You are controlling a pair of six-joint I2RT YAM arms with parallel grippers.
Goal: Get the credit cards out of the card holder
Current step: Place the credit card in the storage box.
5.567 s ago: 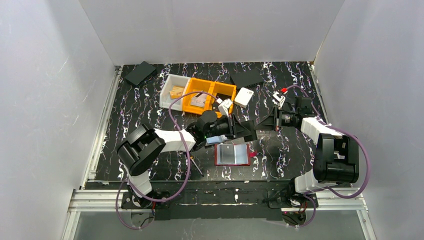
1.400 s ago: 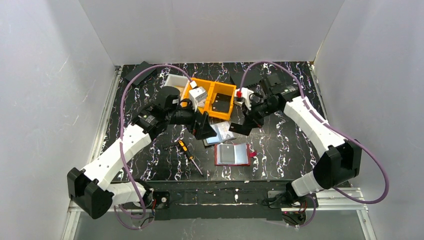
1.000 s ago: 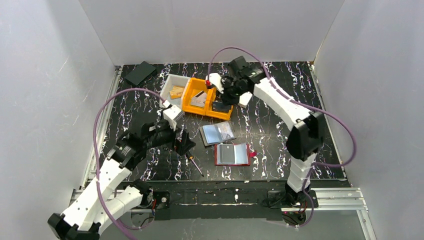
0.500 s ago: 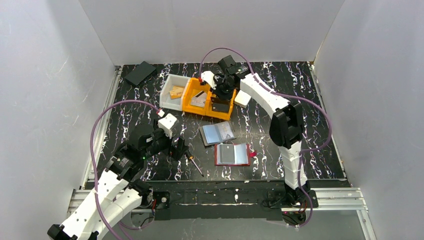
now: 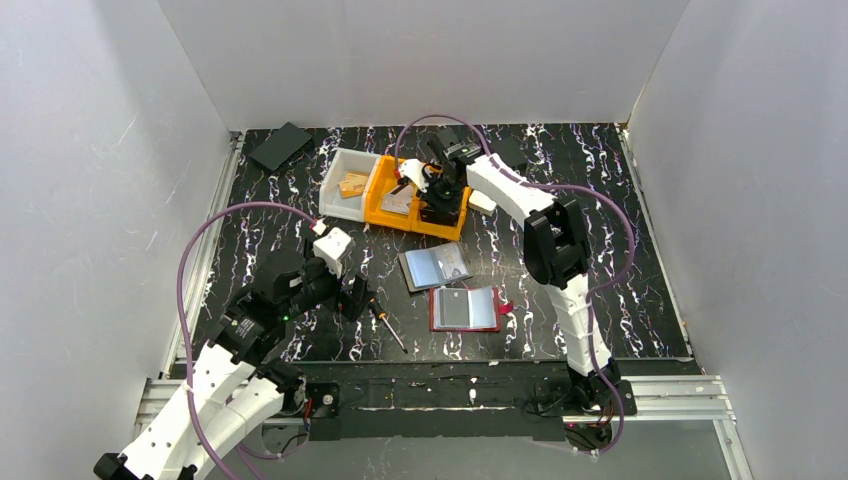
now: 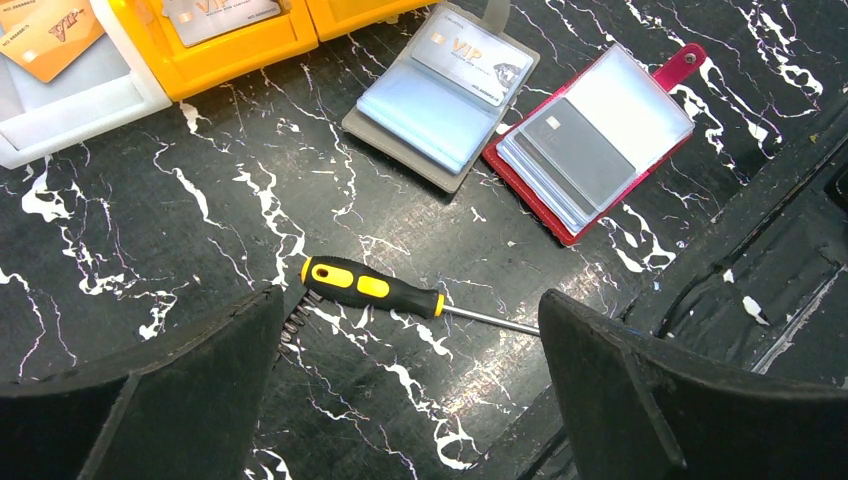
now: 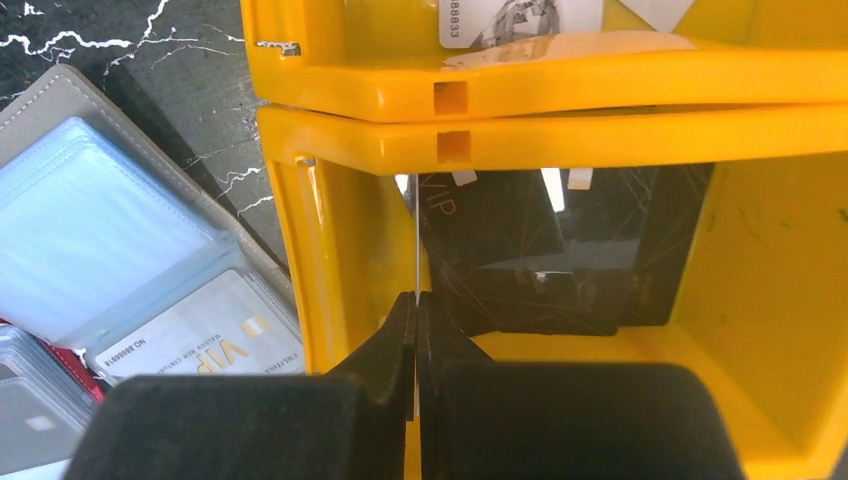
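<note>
Two card holders lie open mid-table: a grey one (image 5: 435, 266) (image 6: 440, 95) (image 7: 120, 260) with a silver VIP credit card (image 6: 472, 58) in a sleeve, and a red one (image 5: 465, 308) (image 6: 590, 140) with a dark grey card (image 6: 580, 150) on top. My right gripper (image 5: 437, 200) (image 7: 415, 297) hangs over the orange bin's right compartment, shut on a thin card (image 7: 415, 240) seen edge-on. A black card (image 7: 560, 260) lies in that compartment. My left gripper (image 5: 352, 297) (image 6: 408, 300) is wide open and holds nothing, low over the near left of the table.
A black-and-yellow screwdriver (image 6: 375, 290) lies between the left fingers' tips. The orange bin (image 5: 450, 225) (image 6: 240, 45) holds a grey card, and the white bin (image 5: 335, 205) (image 6: 80, 100) an orange one. A white box (image 5: 482, 200) and dark flat pads sit at the back.
Over the last second the right arm swung left and settled over the orange bin with its jaws shut. The left arm drew back slightly toward the near left and stayed open.
</note>
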